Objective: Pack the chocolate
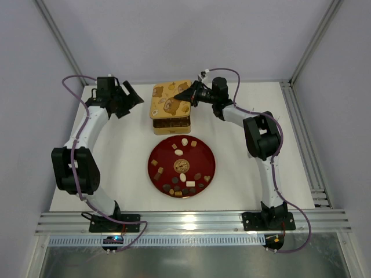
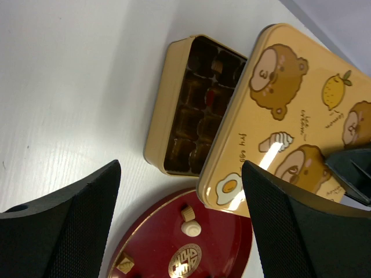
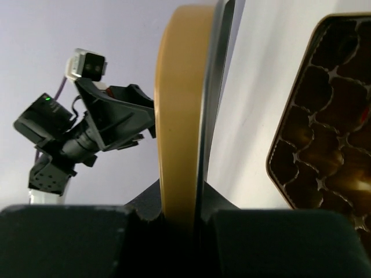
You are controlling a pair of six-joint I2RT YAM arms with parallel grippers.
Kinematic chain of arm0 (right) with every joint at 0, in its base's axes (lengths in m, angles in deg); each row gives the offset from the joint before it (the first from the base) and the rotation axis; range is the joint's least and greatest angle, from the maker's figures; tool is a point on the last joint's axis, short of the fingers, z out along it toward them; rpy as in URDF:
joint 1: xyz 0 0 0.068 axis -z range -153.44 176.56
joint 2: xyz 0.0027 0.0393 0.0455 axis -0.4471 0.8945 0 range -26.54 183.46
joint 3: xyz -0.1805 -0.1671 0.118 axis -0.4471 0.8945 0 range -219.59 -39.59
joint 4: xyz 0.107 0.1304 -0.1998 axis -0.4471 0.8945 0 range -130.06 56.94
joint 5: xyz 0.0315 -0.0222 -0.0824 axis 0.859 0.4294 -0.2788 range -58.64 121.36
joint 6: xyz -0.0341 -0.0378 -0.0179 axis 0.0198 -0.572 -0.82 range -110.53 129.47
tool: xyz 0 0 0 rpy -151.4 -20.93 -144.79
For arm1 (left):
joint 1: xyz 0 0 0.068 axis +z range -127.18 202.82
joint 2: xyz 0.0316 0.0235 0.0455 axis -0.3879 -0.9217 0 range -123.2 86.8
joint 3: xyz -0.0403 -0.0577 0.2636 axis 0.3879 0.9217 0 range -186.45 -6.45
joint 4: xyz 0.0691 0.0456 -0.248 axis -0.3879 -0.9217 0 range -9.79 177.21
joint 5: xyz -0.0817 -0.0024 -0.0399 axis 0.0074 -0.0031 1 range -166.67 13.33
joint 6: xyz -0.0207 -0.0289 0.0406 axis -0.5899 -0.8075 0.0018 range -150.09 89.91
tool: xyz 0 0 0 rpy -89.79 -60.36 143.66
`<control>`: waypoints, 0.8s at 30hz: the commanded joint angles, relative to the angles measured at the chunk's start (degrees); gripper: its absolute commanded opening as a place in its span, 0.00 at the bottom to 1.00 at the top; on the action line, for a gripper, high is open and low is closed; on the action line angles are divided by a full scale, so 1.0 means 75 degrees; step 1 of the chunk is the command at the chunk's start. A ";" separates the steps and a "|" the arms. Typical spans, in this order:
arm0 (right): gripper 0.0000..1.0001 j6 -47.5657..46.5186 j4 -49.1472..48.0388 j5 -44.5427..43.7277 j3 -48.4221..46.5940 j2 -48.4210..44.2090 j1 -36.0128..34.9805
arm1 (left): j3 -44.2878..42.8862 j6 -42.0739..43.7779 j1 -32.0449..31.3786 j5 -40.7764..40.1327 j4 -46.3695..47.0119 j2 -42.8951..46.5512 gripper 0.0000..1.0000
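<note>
Chocolate pieces, dark, tan and cream, lie scattered on the red plate in the middle of the table, as we see from the top camera; neither tool has one. Just beyond the plate stands the gold tin. Its lid, printed with bears, covers the tin's far half as seen from above. Our right tool grips the lid at its right edge. Our left tool hangs near the tin's left side, apart from it.

From the left wrist, we see that tool's two fingers spread wide with nothing held between them. The lid lies tilted across the tin's far part and leaves dark cells bare. Whether the lid touches the tin, or whether any cell is filled, we cannot tell.

From the right wrist, the lid appears edge-on, pinched between the closed-down fingers, with the tin's cells off to the right.

We judge the step in hand to be clearing the lid. To do it well, we should keep the pinch firm on that thin rim and lift before moving sideways, so the lid does not drag the tin. We should then steer it away from the plate and lay it flat on the table, out of both arms' path to the cells.
</note>
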 commanded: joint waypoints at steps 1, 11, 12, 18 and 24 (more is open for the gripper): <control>0.04 0.0901 -0.1470 0.0156 -0.0738 0.0144 0.0013 | -0.0477 0.0246 -0.0003 -0.0185 0.0468 -0.0399 0.83; 0.04 0.0150 -0.0473 0.0215 -0.1406 0.0836 0.0001 | -0.0572 0.0258 -0.0191 0.0108 0.1205 -0.1233 0.82; 0.04 0.0092 -0.0391 0.0238 -0.1441 0.0895 0.0001 | -0.0583 0.0246 -0.0214 0.0120 0.1241 -0.1257 0.82; 0.04 -0.0577 0.0324 0.0191 -0.1442 0.0977 0.0013 | -0.0279 0.0000 -0.0226 -0.0253 0.1394 -0.1234 0.82; 0.04 -0.0799 0.0593 0.0273 -0.1640 0.1153 -0.0022 | -0.0173 -0.0059 -0.0226 -0.0009 0.1581 -0.1304 0.82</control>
